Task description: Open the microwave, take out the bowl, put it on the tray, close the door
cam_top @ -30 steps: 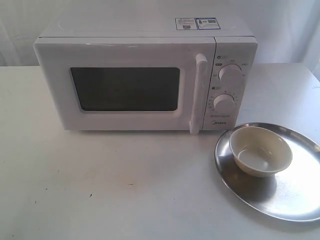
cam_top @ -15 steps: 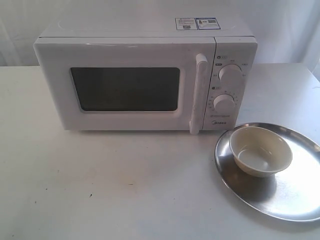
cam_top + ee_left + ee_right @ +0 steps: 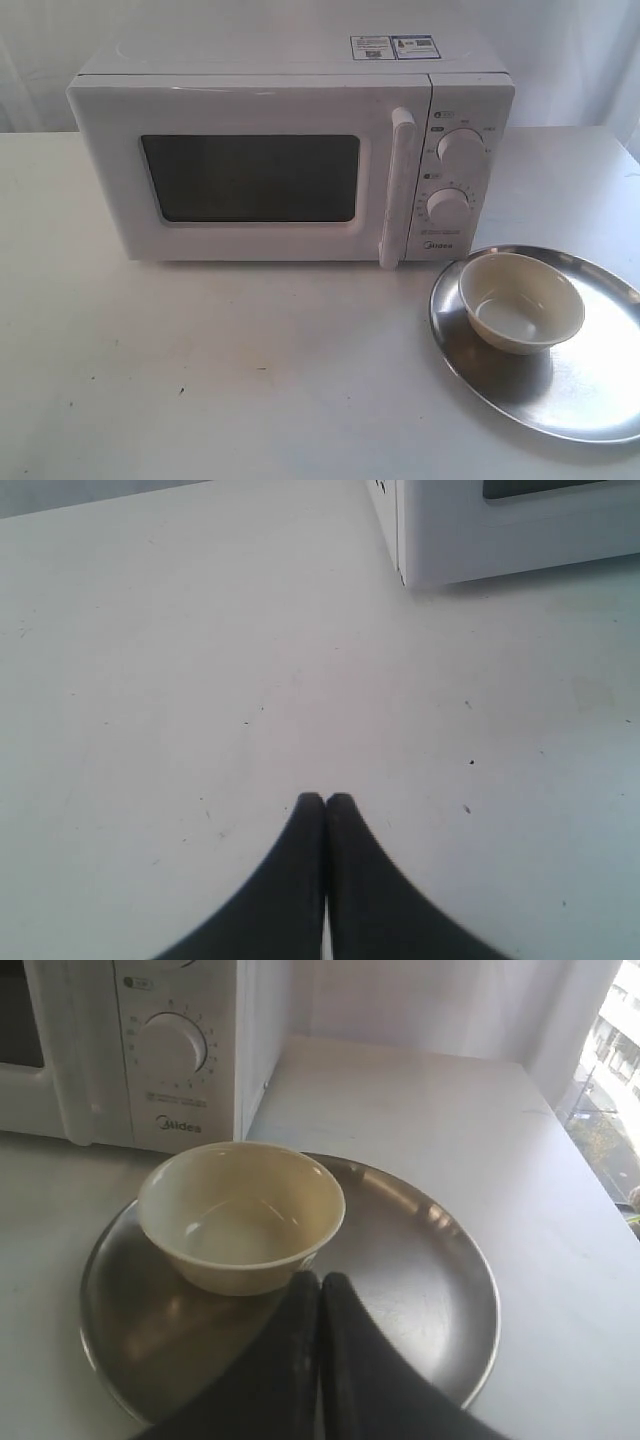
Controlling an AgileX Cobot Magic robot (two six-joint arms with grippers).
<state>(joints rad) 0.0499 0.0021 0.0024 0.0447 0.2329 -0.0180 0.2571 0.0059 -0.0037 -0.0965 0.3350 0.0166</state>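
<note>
The white microwave (image 3: 290,150) stands at the back of the table, its door (image 3: 250,175) shut flush and the bar handle (image 3: 396,190) upright. The cream bowl (image 3: 521,300) sits upright on the silver tray (image 3: 590,400) at the front right, also seen as bowl (image 3: 242,1215) on tray (image 3: 420,1290). My right gripper (image 3: 320,1280) is shut and empty, held back in front of the tray. Well back from the microwave, my left gripper (image 3: 325,800) is shut with nothing in it. Neither arm shows in the exterior view.
White table (image 3: 200,380) stretches in front of and to the left of the microwave. The tray's right rim runs past the exterior view's edge. A white curtain hangs behind, and a window (image 3: 610,1090) lies beyond the table's far side.
</note>
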